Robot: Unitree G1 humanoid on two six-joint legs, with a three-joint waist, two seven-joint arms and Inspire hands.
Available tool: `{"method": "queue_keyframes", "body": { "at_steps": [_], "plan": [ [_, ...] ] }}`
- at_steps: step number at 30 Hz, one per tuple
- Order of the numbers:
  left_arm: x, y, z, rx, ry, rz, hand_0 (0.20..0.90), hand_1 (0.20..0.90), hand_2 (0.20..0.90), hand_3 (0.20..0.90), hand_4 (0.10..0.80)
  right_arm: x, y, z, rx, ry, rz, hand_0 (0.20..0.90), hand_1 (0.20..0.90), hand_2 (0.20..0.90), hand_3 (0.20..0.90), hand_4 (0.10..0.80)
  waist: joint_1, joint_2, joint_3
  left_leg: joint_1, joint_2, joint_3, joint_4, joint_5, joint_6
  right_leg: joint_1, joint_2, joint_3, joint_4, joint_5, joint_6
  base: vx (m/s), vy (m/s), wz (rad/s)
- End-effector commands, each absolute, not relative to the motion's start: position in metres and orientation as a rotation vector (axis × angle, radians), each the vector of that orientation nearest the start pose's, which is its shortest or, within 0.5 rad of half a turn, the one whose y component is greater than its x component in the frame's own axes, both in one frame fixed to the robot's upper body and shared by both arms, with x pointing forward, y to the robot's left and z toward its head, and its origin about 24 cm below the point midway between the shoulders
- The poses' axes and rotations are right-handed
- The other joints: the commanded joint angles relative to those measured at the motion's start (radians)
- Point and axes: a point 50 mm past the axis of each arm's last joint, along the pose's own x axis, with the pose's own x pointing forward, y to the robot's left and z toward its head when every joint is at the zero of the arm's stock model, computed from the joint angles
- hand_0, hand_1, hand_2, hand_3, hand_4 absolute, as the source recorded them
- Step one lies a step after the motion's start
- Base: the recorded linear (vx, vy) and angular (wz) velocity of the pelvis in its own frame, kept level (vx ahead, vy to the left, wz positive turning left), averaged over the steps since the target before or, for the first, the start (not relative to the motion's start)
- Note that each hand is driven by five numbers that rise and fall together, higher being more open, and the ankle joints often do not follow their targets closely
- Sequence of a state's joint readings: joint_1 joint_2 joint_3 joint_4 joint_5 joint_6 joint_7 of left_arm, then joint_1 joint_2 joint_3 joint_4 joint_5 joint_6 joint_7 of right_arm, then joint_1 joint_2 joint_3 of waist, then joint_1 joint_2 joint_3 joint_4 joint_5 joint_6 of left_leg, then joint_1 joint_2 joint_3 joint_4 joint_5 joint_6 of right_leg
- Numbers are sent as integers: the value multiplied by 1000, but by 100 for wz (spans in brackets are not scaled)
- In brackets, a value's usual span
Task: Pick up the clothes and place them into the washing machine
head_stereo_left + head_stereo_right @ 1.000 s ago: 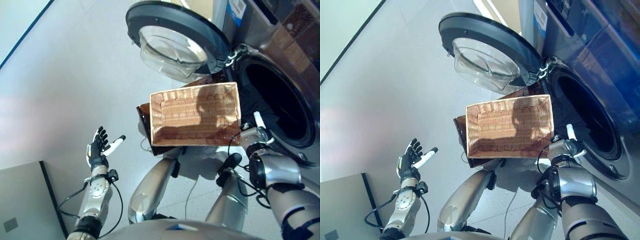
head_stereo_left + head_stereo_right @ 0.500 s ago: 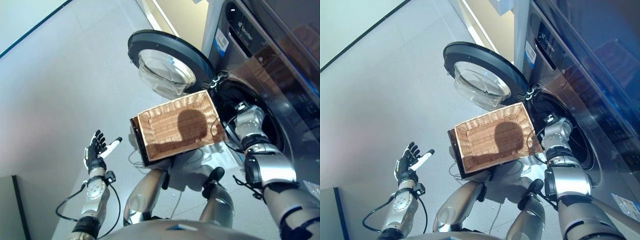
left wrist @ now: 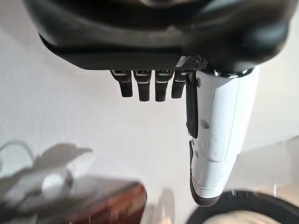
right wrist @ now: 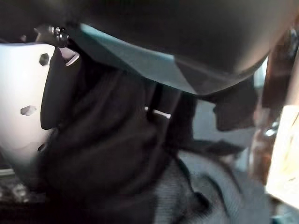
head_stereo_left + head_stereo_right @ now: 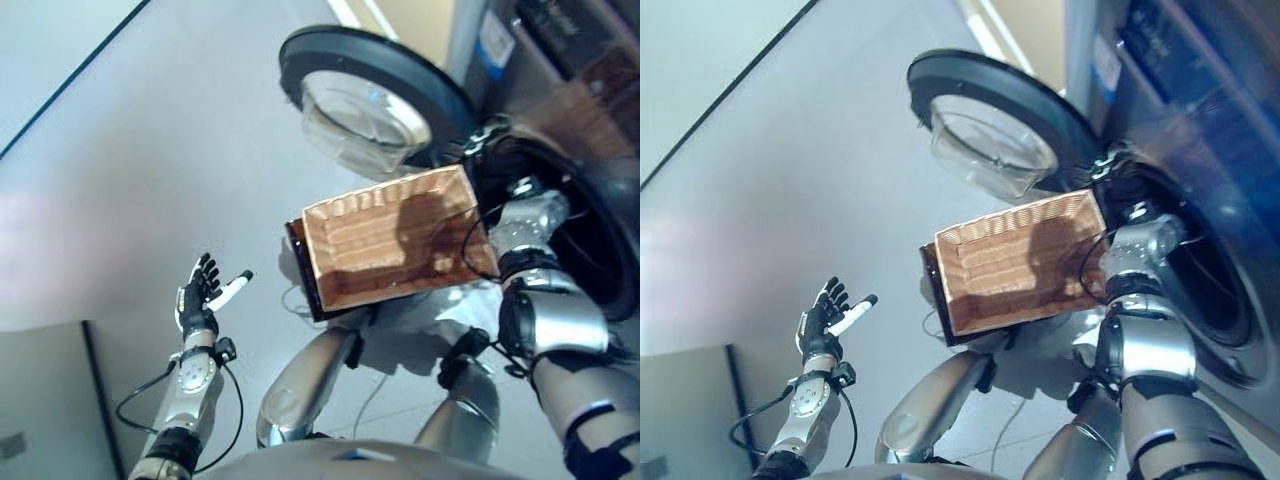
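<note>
The right hand (image 4: 28,107) is at the washing machine (image 5: 1230,200) opening, dark clothes (image 4: 112,154) bunched against its thumb, apparently gripped. The left hand (image 5: 200,295) hangs spread, apart from the wicker basket (image 5: 390,240).

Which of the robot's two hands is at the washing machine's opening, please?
The right hand, at the dark mouth of the washing machine beside the wicker basket; the left hand is open over bare floor, far away.
</note>
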State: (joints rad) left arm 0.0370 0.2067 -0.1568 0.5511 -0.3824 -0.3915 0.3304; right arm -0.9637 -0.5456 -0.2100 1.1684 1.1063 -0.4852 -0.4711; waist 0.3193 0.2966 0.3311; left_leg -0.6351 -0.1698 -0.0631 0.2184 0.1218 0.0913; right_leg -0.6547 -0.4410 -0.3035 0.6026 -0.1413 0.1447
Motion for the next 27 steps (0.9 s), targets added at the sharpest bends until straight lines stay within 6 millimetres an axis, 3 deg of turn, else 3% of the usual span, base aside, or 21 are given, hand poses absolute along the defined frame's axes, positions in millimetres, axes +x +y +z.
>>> {"method": "queue_keyframes", "body": {
  "at_steps": [1,4,7,8,9,10,11,12,13,15,18,27],
  "plan": [
    [220,236,-23,-5,52,476,900,900,900,900,800,339,-368,247,765,-683,-989,200,200,200,200,300,20,18,-31,-105,-13,39,209,-165,-82,26,33,67,80,-35,-1,0,56,29],
    [220,237,-19,-7,27,494,900,900,900,900,800,330,-383,261,664,-688,-1047,200,200,200,200,300,25,28,-41,-147,-16,45,233,-171,-84,-22,29,82,123,-52,-3,12,51,9],
    [219,236,-12,-19,-15,494,900,900,900,900,800,316,-394,295,584,-773,-1074,200,200,200,200,300,37,29,-53,-177,-15,47,221,-164,-86,-50,26,79,112,-53,-1,2,14,0],
    [219,235,-12,-22,-16,494,900,900,900,900,800,316,-393,296,582,-774,-1074,200,200,200,200,300,38,31,-54,-179,-15,47,220,-162,-87,-53,26,80,112,-52,-2,6,18,6],
    [219,235,-11,-21,-21,494,900,900,900,900,800,312,-393,309,552,-813,-1070,403,403,403,403,445,38,32,-56,-181,-17,47,213,-159,-88,-58,27,81,111,-53,-1,15,27,8],
    [219,236,-10,-17,-28,496,900,900,900,900,800,311,-392,316,521,-836,-1068,461,461,461,461,486,37,32,-57,-178,-17,44,207,-157,-88,-62,27,85,110,-54,-1,25,48,9],
    [217,236,-11,-14,-27,501,900,900,900,900,800,309,-387,328,479,-867,-1069,425,425,425,425,461,36,35,-58,-174,-19,45,198,-154,-87,-66,28,93,113,-56,-2,25,63,4],
    [216,237,-10,-8,-30,508,900,900,900,900,800,306,-387,334,440,-880,-1095,447,447,447,447,476,36,36,-57,-175,-21,47,196,-153,-86,-67,28,97,116,-57,-3,14,47,-2],
    [216,239,-10,-4,-30,519,900,900,900,900,800,302,-389,338,413,-891,-1115,900,900,900,900,800,34,36,-56,-178,-24,46,199,-153,-86,-71,25,101,119,-59,-4,-4,39,-6],
    [216,241,-9,-1,-34,533,900,900,900,900,800,303,-393,338,351,-844,-1118,900,900,900,900,800,28,35,-53,-186,-31,49,214,-156,-87,-83,22,110,140,-65,-9,-25,38,-5],
    [218,241,-7,0,-37,540,900,900,900,900,800,311,-405,315,262,-655,-1137,900,900,900,900,800,23,31,-51,-199,-35,56,237,-167,-86,-95,19,117,163,-77,-17,-9,10,0],
    [217,236,-9,-53,-32,528,900,900,900,900,800,340,-388,268,319,-438,-1039,900,900,900,900,800,26,45,-42,-193,-33,71,237,-164,-79,-106,18,128,170,-77,-24,-3,19,-1]
  ]
}}
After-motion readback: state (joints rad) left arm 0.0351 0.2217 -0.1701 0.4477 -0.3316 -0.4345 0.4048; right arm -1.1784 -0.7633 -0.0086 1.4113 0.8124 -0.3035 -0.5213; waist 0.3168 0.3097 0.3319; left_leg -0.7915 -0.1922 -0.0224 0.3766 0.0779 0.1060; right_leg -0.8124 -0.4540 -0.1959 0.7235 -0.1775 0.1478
